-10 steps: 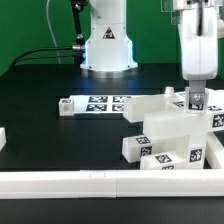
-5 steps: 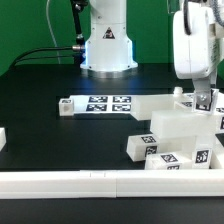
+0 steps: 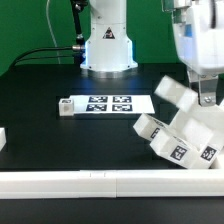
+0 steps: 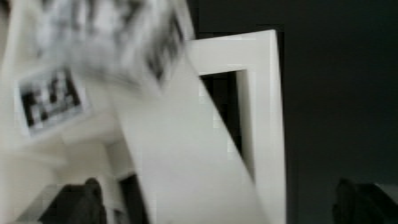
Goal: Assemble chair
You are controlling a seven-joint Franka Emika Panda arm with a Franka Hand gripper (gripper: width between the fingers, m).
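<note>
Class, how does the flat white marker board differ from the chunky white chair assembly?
The thin flat white marker board lies flat on the table; the chunky white plastic chair assembly sits tilted. The board is one thin sheet; the assembly is several thick blocks. Both are white with black-and-white square tags.

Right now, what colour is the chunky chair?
White chair, black-and-white tags; clearest in exterior view.

Chair parts [image 3: 185, 128] chunky white, black-and-white square tags on their faces; marker board [image 3: 105, 104] white with black square tags; table [image 3: 40, 110] flat black, backdrop [image 3: 30, 25] bright green, rail [image 3: 100, 182] plain white, robot base [image 3: 107, 45] white, blue-lit badge
</note>
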